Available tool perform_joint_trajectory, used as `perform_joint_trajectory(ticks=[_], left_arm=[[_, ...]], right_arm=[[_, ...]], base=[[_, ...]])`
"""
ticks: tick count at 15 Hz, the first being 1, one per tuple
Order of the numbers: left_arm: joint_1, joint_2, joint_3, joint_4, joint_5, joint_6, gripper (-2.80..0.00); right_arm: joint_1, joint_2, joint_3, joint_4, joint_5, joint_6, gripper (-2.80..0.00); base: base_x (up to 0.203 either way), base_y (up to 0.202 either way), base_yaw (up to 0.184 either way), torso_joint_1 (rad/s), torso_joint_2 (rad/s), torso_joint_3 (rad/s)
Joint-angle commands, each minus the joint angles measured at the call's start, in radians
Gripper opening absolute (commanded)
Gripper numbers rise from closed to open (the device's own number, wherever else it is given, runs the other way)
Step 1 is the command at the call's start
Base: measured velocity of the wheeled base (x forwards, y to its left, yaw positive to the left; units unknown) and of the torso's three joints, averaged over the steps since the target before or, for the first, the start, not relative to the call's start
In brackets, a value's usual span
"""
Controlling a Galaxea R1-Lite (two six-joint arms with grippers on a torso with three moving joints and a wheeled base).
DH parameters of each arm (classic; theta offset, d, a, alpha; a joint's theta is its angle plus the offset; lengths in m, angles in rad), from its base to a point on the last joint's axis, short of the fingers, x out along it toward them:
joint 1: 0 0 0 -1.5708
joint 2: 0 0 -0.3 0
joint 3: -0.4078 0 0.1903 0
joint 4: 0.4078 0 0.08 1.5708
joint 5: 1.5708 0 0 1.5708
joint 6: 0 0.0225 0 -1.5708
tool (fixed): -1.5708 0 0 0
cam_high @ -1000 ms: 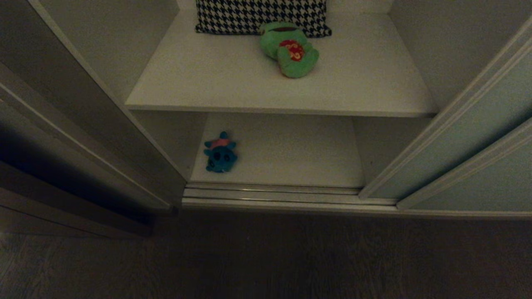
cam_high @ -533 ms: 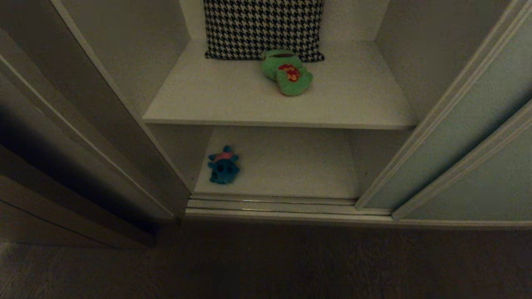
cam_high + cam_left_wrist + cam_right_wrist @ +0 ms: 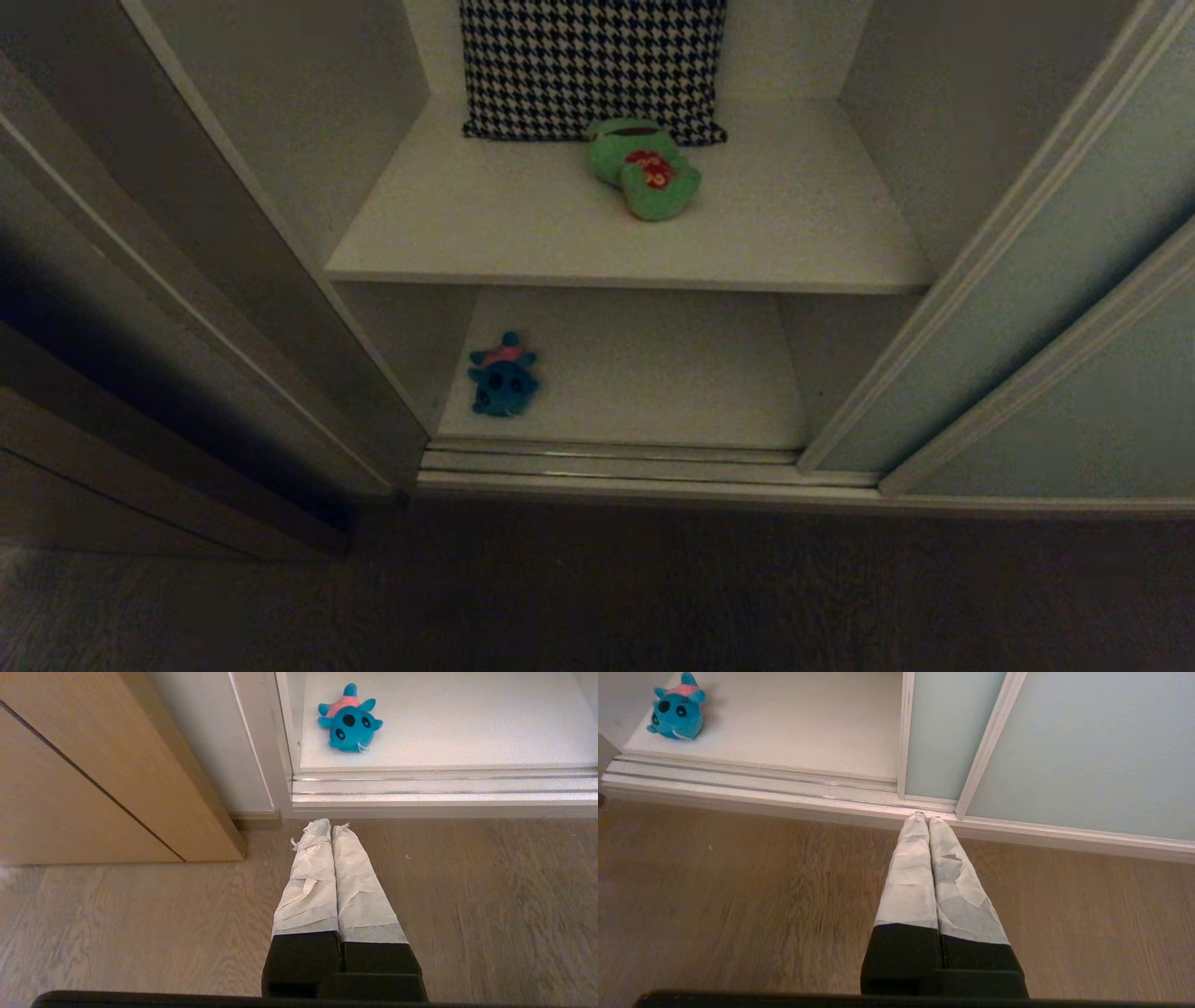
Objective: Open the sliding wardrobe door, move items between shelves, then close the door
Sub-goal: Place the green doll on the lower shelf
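The wardrobe stands open, its pale grey-green sliding door (image 3: 1018,308) pushed over to the right (image 3: 943,732). A green frog toy (image 3: 644,168) lies on the upper white shelf (image 3: 523,233), against the cushion. The teal-blue toy (image 3: 504,378) with a pink back sits at the left of the bottom shelf (image 3: 653,373), also seen from the left wrist (image 3: 349,721) and the right wrist (image 3: 677,709). My left gripper (image 3: 331,826) hangs shut and empty over the wood floor before the track. My right gripper (image 3: 927,817) is shut and empty too, near the door's foot. Neither arm shows in the head view.
A black-and-white houndstooth cushion (image 3: 593,65) leans at the back of the upper shelf. A ribbed metal floor track (image 3: 607,462) runs along the wardrobe's front. A brown wooden side panel (image 3: 93,774) stands at the left. Wood floor (image 3: 597,597) lies in front.
The whole head view has shifted: the wardrobe appears smaller and lower, with more of the cushion showing. The toys keep their places on the shelves.
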Motion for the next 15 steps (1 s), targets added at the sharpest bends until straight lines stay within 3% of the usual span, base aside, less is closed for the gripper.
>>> perform_joint_trajectory(ticks=[1,4,12,15], left_arm=[[0.0,0.002,0.0,-0.001,0.0,-0.002,-2.8],[0.0,0.002,0.0,-0.002,0.0,-0.008,-2.8],[0.0,0.002,0.0,-0.003,-0.002,-0.006,-2.8],[0.0,0.003,-0.001,0.002,-0.002,-0.005,-2.8]], right_arm=[[0.0,-0.002,-0.001,0.0,0.0,0.0,-2.8],[0.0,-0.003,-0.001,0.0,0.0,0.0,-2.8],[0.0,-0.003,-0.001,-0.001,0.0,0.0,-2.8],[0.0,-0.002,-0.001,0.0,0.0,0.0,-2.8]], base=[[0.0,0.0,0.0,0.002,0.0,0.034],[0.0,0.0,0.0,0.0,0.0,0.0],[0.188,0.0,0.001,0.003,0.0,0.002],[0.07,0.0,0.001,0.005,0.0,0.001]])
